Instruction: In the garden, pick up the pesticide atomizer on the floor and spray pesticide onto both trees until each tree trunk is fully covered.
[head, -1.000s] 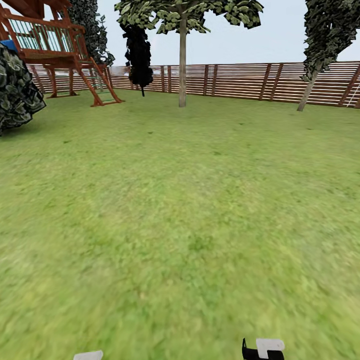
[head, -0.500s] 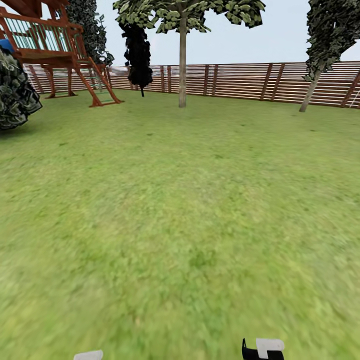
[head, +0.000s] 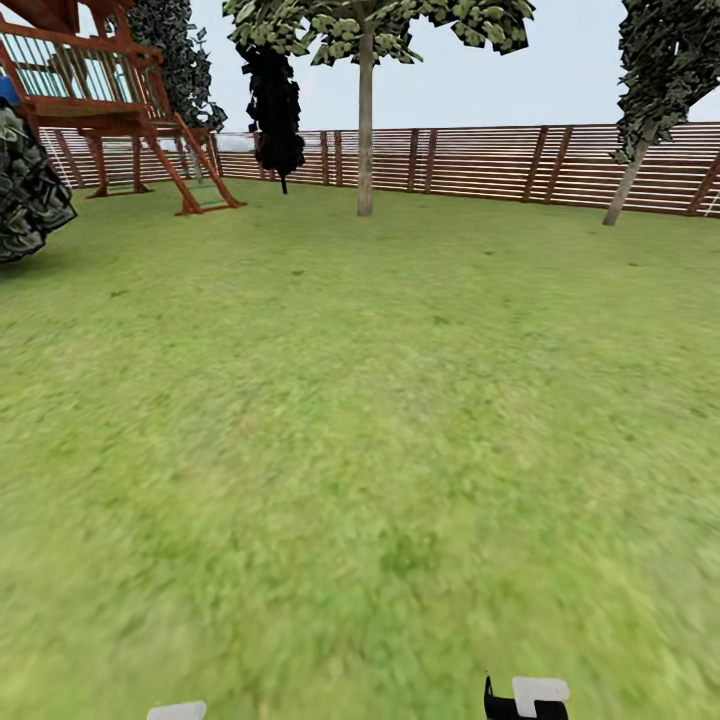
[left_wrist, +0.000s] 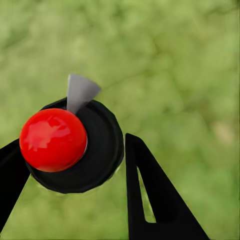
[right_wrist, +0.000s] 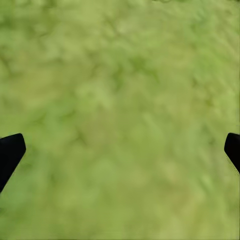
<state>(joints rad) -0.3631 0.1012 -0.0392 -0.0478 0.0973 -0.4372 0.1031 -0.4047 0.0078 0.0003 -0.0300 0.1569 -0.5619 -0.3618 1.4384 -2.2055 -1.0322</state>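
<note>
My left gripper (left_wrist: 70, 145) is shut on the pesticide atomizer (left_wrist: 75, 150), a round black body with a glossy red ball on top and a grey nozzle, held above the grass. My right gripper (right_wrist: 122, 145) hangs open over bare lawn, nothing between its fingers. In the head view, one tree (head: 365, 30) stands far ahead by the fence on a straight grey-brown trunk (head: 365, 140). A second tree (head: 665, 60) at the far right has a thin leaning trunk (head: 625, 185). Grass of the garden (head: 360, 420) stretches between me and both trees.
A brown slat fence (head: 480, 160) closes the back of the lawn. A red wooden play tower with a ladder (head: 110, 100) stands at the far left, beside a narrow black tree (head: 275, 110). A dark leafy bush (head: 30, 190) juts in at the left edge.
The whole head view has shifted as I roll forward. The bush slides toward the left edge and the trees sit slightly nearer. Both arms hold the same pose.
</note>
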